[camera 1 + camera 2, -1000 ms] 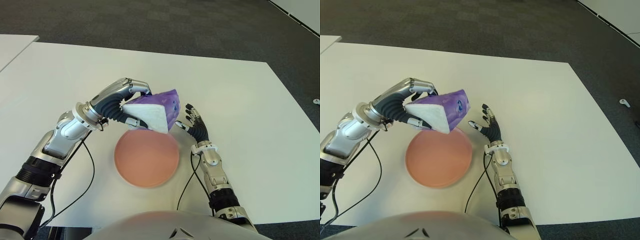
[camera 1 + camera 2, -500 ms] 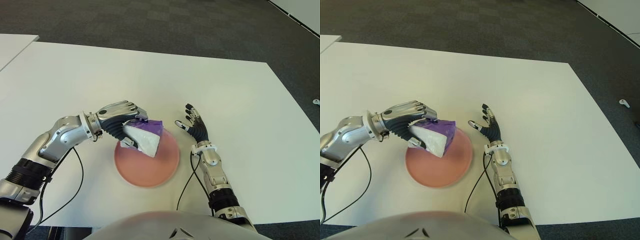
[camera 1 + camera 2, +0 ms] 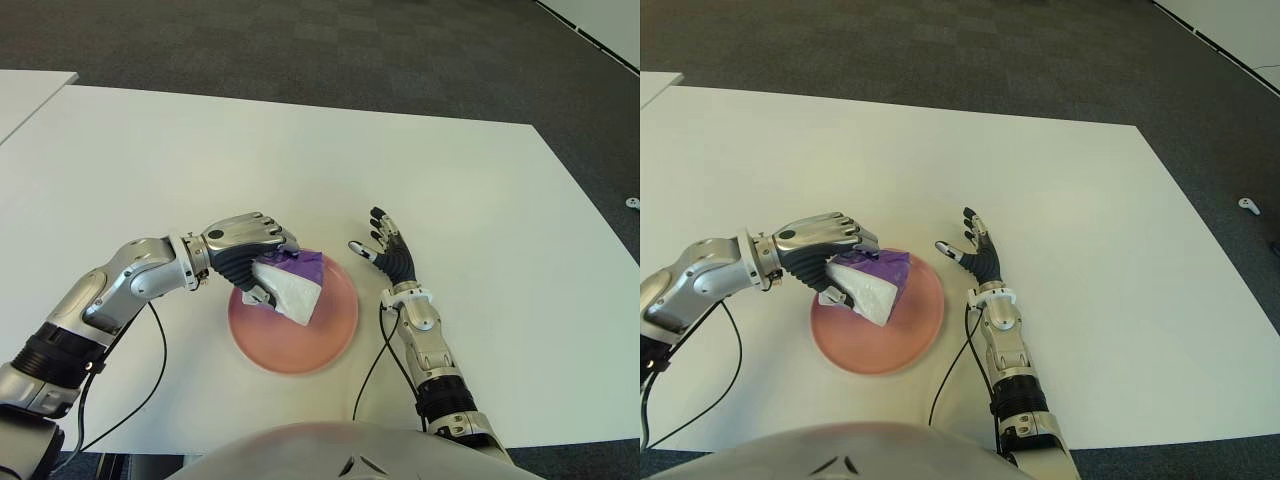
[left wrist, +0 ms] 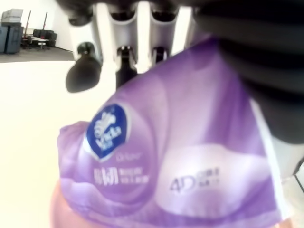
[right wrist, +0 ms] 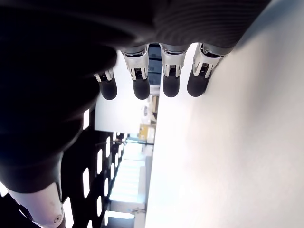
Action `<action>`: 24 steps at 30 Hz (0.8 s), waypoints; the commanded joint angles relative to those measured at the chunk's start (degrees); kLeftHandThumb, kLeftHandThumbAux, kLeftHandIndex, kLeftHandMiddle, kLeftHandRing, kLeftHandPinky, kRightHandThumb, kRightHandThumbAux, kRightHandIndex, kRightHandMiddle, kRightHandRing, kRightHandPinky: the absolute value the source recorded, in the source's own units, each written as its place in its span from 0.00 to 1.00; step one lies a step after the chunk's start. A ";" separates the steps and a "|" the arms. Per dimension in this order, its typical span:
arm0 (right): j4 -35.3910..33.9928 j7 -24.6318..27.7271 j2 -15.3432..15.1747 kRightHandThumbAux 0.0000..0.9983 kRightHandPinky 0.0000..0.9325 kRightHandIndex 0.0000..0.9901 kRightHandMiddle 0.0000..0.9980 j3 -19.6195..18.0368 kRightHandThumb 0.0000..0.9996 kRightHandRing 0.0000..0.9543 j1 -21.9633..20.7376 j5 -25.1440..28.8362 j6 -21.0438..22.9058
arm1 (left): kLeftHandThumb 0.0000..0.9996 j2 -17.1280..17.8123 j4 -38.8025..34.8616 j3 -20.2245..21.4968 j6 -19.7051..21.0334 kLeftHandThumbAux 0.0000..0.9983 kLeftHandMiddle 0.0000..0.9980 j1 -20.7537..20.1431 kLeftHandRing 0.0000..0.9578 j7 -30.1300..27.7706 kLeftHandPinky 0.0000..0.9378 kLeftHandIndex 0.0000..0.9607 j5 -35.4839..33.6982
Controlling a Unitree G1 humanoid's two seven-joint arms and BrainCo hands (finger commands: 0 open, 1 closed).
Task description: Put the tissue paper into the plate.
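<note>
Purple tissue pack (image 3: pixel 293 284) sits gripped in our left hand (image 3: pixel 245 255), low over the pink plate (image 3: pixel 335 325), seemingly touching it; we judge placing is underway, next we uncurl and lift clear; right hand (image 3: pixel 385 252) spread beside the plate's right

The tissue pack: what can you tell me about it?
The tissue pack is a soft purple plastic packet with a white end and a blue round logo above printed text. It sits tilted over the pink plate, on the side toward the left hand, whose fingers are closed around it. Whether it touches the plate is unclear.
</note>
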 commanded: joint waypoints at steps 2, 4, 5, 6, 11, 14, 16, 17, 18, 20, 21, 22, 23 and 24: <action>7.67 1.61 0.86 0.72 0.00 0.00 0.00 0.66 0.00 0.00 1.88 0.20 0.42 | 0.75 1.27 -3.83 -0.03 5.52 0.70 0.84 2.81 0.87 -4.06 0.85 0.46 3.25; 9.10 1.90 0.65 0.71 0.00 0.00 0.00 0.49 0.00 0.00 1.45 0.33 -0.92 | 0.75 1.30 -4.85 0.04 6.54 0.70 0.83 3.12 0.87 -4.56 0.85 0.46 3.38; 9.90 2.04 0.55 0.70 0.00 0.00 0.00 0.38 0.00 0.00 1.20 0.40 -1.57 | 0.75 1.29 -5.30 0.07 6.92 0.70 0.83 3.26 0.87 -4.76 0.85 0.46 3.32; 10.50 2.14 0.50 0.70 0.00 0.00 0.00 0.29 0.00 0.00 1.01 0.43 -2.06 | 0.75 1.30 -5.63 0.08 7.22 0.70 0.83 3.36 0.87 -4.90 0.85 0.46 3.26; 12.81 2.58 0.51 0.70 0.00 0.00 0.00 -0.01 0.00 0.00 0.24 0.66 -4.38 | 0.75 0.80 -5.61 0.16 6.66 0.70 0.83 3.58 0.86 -4.07 0.85 0.46 1.54; 14.26 2.84 0.50 0.72 0.00 0.00 0.00 -0.28 0.00 0.00 -0.05 0.85 -6.42 | 0.75 -0.32 -5.31 1.01 4.81 0.70 0.83 4.01 0.86 -2.26 0.84 0.46 -1.76; 14.95 2.95 0.53 0.72 0.01 0.00 0.00 -0.42 0.00 0.00 -0.24 0.88 -7.26 | 0.75 -0.66 -5.22 1.37 4.10 0.70 0.83 4.17 0.86 -1.75 0.83 0.46 -3.02; 15.27 2.89 0.56 0.73 0.01 0.00 0.00 -0.51 0.00 0.00 -0.34 0.86 -7.45 | 0.75 -0.85 -4.96 1.48 3.52 0.70 0.83 4.17 0.86 -1.64 0.83 0.46 -4.02; 15.52 2.84 0.60 0.73 0.01 0.00 0.00 -0.57 0.00 0.00 -0.41 0.83 -7.64 | 0.75 -0.96 -4.75 1.60 3.05 0.70 0.83 4.20 0.86 -1.57 0.83 0.46 -4.82; 15.68 2.56 0.71 0.74 0.01 0.00 0.00 -0.60 0.00 0.00 -0.49 0.66 -7.55 | 0.75 -1.80 -3.82 1.64 1.42 0.70 0.82 4.94 0.86 -0.94 0.83 0.46 -7.12; 15.44 2.38 0.80 0.74 0.01 0.00 0.00 -0.54 0.00 0.00 -0.44 0.51 -7.25 | 0.75 -2.49 -2.90 1.59 0.15 0.70 0.82 5.58 0.86 -0.42 0.83 0.46 -8.62; 15.27 2.26 0.85 0.74 0.01 0.00 0.00 -0.50 0.00 0.00 -0.41 0.40 -7.04 | 0.75 -2.98 -2.21 1.58 -0.79 0.70 0.82 6.00 0.86 -0.09 0.83 0.46 -9.67; 15.08 2.09 0.92 0.74 0.01 0.00 0.00 -0.48 0.00 0.00 -0.37 0.30 -6.70 | 0.75 -4.47 0.44 0.94 -2.31 0.70 0.82 6.60 0.85 -0.02 0.84 0.46 -12.38; 14.96 1.98 0.96 0.74 0.01 0.00 0.00 -0.48 0.00 0.00 -0.34 0.23 -6.47 | 0.74 -5.53 2.42 0.47 -3.43 0.70 0.80 6.98 0.83 0.00 0.81 0.46 -14.32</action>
